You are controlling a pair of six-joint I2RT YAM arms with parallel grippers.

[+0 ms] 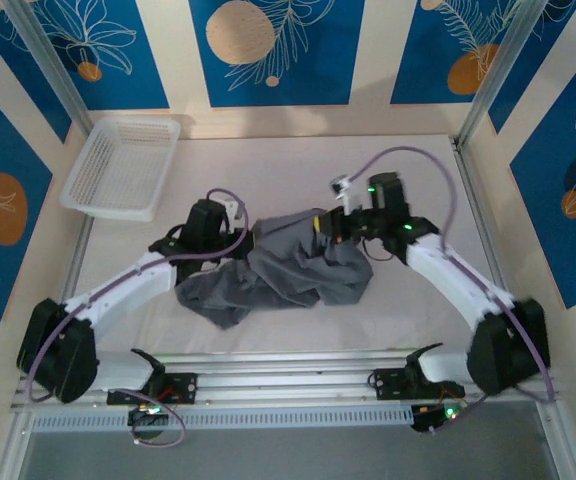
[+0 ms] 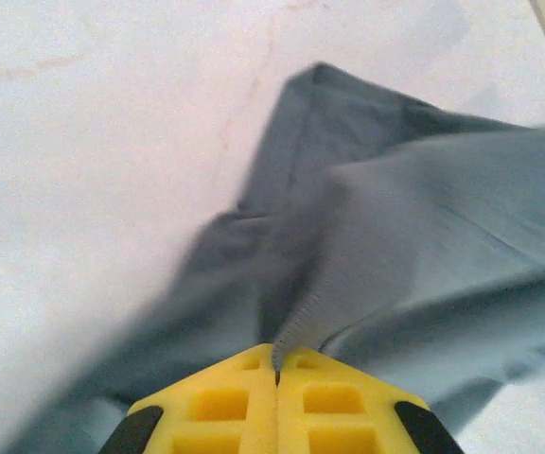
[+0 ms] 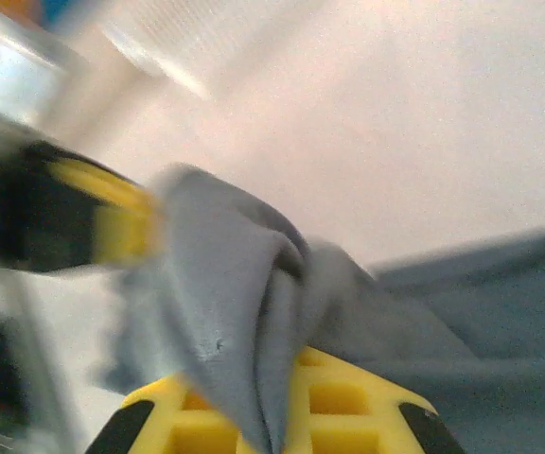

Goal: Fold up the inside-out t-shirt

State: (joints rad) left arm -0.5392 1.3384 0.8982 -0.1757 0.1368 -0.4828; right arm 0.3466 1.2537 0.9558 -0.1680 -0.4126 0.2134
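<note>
Inside-out t-shirt (image 1: pixel 278 270) lies bunched and crumpled at the ctr of the bench (image 1: pixel 298 160), slate-grey, w/ heavy folds and a lower-left flap spilling toward the near edge. It sits btwn the two wrists, and both arms reach in to it from either side. L arm (image 1: pixel 118 290) comes in from the near-left corner. L jaws are at the shirt's left edge, pressed together and pinching a thin ridge of cloth. In the L wrist view that ridge of the t-shirt (image 2: pixel 424 236) runs straight into the seam btwn the yellow pads (image 2: pixel 216 407), w/ a stitched hem edge showing just above them and the rest fanning out to the right over the pale bench (image 2: pixel 112 142). R arm (image 1: pixel 448 275) comes in from the near-right corner. R jaws meet the shirt's upper-right part and are closed on a gathered wad. In the R wrist view, which is blurred, grey cloth (image 3: pixel 235 303) drapes over the yellow pads (image 3: pixel 348 397) and tucks down btwn them. White mesh basket (image 1: pixel 123 165) stands at the far-left corner, well apart from the shirt.
</note>
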